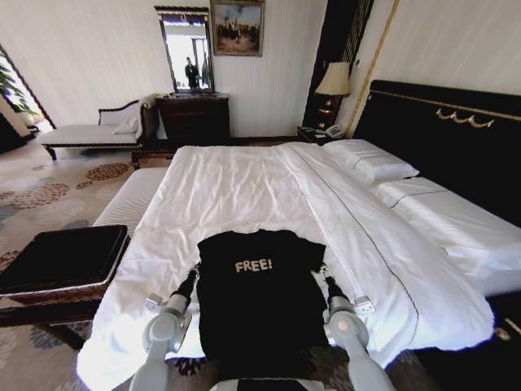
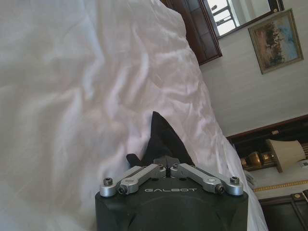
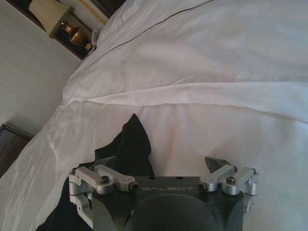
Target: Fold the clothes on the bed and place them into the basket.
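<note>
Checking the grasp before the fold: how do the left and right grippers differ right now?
The left gripper is shut, pinching the black T-shirt; the right gripper is open, with shirt fabric by one finger only. The left sits at the shirt's left sleeve, the right at its right sleeve. Both are low over the bed, at the shirt's upper corners.

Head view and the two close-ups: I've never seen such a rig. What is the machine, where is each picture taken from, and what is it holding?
It is a wheeled robot with two arms, each ending in a two-fingered gripper. The wide picture comes from a camera on its head, looking down at the bed. The other two come from cameras on its wrists. A black T-shirt lies at the bed's near end, between the arms. The left gripper is shut on a fold of the shirt. The right gripper is open beside the cloth. The black basket stands to the robot's left.
</note>
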Robot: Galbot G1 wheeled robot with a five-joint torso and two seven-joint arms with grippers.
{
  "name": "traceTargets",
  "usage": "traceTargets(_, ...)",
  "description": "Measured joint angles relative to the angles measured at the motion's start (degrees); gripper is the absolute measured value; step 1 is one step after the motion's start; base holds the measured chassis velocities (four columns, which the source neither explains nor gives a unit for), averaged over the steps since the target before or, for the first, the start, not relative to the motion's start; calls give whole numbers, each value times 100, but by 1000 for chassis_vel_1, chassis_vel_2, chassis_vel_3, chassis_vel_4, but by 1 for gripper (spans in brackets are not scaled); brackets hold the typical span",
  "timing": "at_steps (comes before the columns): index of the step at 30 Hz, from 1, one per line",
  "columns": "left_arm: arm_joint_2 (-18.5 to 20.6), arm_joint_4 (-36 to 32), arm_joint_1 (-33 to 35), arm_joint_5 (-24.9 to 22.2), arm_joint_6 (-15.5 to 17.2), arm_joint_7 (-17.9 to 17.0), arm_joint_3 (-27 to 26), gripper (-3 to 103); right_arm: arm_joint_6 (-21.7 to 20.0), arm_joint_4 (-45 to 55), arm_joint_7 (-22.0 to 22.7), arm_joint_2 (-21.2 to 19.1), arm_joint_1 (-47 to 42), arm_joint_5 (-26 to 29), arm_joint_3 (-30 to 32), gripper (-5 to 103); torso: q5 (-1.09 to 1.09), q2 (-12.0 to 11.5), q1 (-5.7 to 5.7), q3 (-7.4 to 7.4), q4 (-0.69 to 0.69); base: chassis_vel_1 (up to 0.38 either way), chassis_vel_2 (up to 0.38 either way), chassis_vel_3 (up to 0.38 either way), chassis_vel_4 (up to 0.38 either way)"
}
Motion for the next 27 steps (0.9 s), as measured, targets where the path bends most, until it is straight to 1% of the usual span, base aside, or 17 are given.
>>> traceTargets(2, 16, -44, 58, -106, -5, 9, -122, 8, -1, -25, 0, 1, 16, -1, -15, 100, 0, 0, 0, 0, 1, 0, 0, 0, 0)
traceTargets(4, 16, -58, 71, -154, -6, 10, -158, 8, -1, -31, 0, 4, 18, -3, -22, 100, 0, 0, 0, 0, 0, 0, 0, 0, 0)
traceTargets(6, 13, -68, 92, -246, -10, 14, -228, 19, -1, -44, 0, 13, 20, -6, -33, 100, 0, 0, 0, 0, 0, 0, 0, 0, 0)
traceTargets(7, 13, -68, 92, -246, -10, 14, -228, 19, -1, -44, 0, 13, 20, -6, -33, 100, 0, 0, 0, 0, 0, 0, 0, 0, 0)
traceTargets(9, 7, -57, 95, -278, -12, 16, -252, 30, -1, -50, 0, 14, 19, -7, -36, 100, 0, 0, 0, 0, 0, 0, 0, 0, 0)
traceTargets(10, -1, -37, 95, -299, -12, 16, -262, 30, -1, -53, 0, 14, 17, -7, -36, 100, 0, 0, 0, 0, 0, 0, 0, 0, 0)
traceTargets(11, -13, 3, 90, -344, -11, 12, -273, 41, -1, -55, 0, 6, 17, -7, -33, 100, 0, 0, 0, 0, 0, 0, 0, 0, 0)
traceTargets(13, -18, 32, 83, -369, -6, -1, -275, 41, -1, -55, 0, 3, 17, -7, -30, 100, 0, 0, 0, 0, 0, 0, 0, 0, 0)
traceTargets(16, -21, 151, 64, -379, 6, -25, -253, 58, -3, -55, 6, 3, 34, -4, -24, 100, 0, 0, 0, 0, 0, 0, 0, 0, 0)
traceTargets(17, -21, 151, 64, -379, 6, -25, -253, 58, -3, -55, 6, 3, 34, -4, -24, 100, 0, 0, 0, 0, 0, 0, 0, 0, 0)
traceTargets(19, -27, 246, 55, -372, 11, -25, -239, 69, -8, -60, 9, 6, 49, -2, -24, 100, 0, 0, 0, 0, 0, 0, 0, 0, 0)
traceTargets(20, -33, 300, 42, -367, 11, -26, -229, 69, -9, -71, 9, 8, 54, -2, -25, 100, 0, 0, 0, 0, 1, 0, 0, 0, 0)
traceTargets(21, -44, 374, 4, -362, 6, -25, -211, 74, -10, -88, 10, 8, 58, -3, -27, 100, 0, 0, 0, 0, 0, 0, 0, 0, 0)
traceTargets(22, -44, 374, 4, -362, 6, -25, -211, 74, -10, -88, 10, 8, 58, -3, -27, 100, 0, 0, 0, 0, 0, 0, 0, 0, 0)
traceTargets(24, -63, 455, -76, -356, 2, -25, -183, 85, -11, -105, 10, 9, 63, -3, -32, 100, 1, 0, 0, 0, 0, 0, 0, 0, 0)
traceTargets(25, -63, 455, -76, -356, 2, -25, -183, 85, -11, -105, 10, 9, 63, -3, -32, 100, 1, 0, 0, 0, 0, 0, 0, 0, 0)
traceTargets(27, -84, 517, -162, -345, 0, -25, -143, 74, -12, -117, 11, 11, 67, -6, -41, 100, 0, 0, 0, 0, 0, 0, 0, 0, 0)
